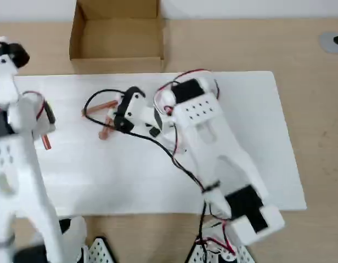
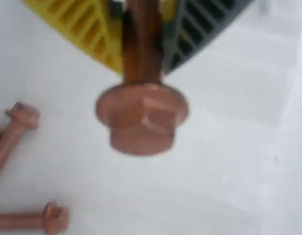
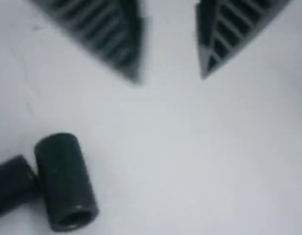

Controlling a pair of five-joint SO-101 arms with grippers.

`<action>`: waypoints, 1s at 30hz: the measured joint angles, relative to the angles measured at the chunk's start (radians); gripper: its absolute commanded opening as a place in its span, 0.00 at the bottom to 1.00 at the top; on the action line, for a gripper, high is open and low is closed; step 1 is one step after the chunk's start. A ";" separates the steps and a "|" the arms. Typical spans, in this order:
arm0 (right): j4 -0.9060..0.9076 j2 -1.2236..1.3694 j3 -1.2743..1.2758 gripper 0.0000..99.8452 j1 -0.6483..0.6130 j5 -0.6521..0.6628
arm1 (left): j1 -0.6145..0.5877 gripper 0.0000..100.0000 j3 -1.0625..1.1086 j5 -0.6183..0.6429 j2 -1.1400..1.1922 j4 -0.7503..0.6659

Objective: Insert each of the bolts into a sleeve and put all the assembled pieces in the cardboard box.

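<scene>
My left gripper, with one yellow and one grey finger, is shut on the shank of a copper bolt whose hex head hangs over the white mat. In the high view this bolt hangs at the mat's left edge. Three more copper bolts lie on the mat, seen in the high view as bolts beside my right gripper. My right gripper is open above the mat, apart from two black sleeves lying side by side.
The open cardboard box stands beyond the mat's far edge, left of centre. The white mat covers the middle of the wooden table. A black cable trails over the mat from the right arm.
</scene>
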 measured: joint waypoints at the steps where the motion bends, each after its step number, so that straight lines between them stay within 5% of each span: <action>1: 0.011 0.028 -0.026 0.17 0.000 0.011 | 0.000 0.01 0.052 0.000 -0.063 -0.028; 9: 0.037 0.192 -0.103 0.17 0.000 0.078 | 0.000 0.01 0.471 0.000 -0.586 -0.242; 18: 0.021 0.302 -0.103 0.17 0.040 0.097 | 0.000 0.01 0.706 0.000 -1.134 -0.302; 30: -0.003 0.367 -0.106 0.17 0.091 0.124 | 0.000 0.01 0.746 0.000 -1.194 -0.302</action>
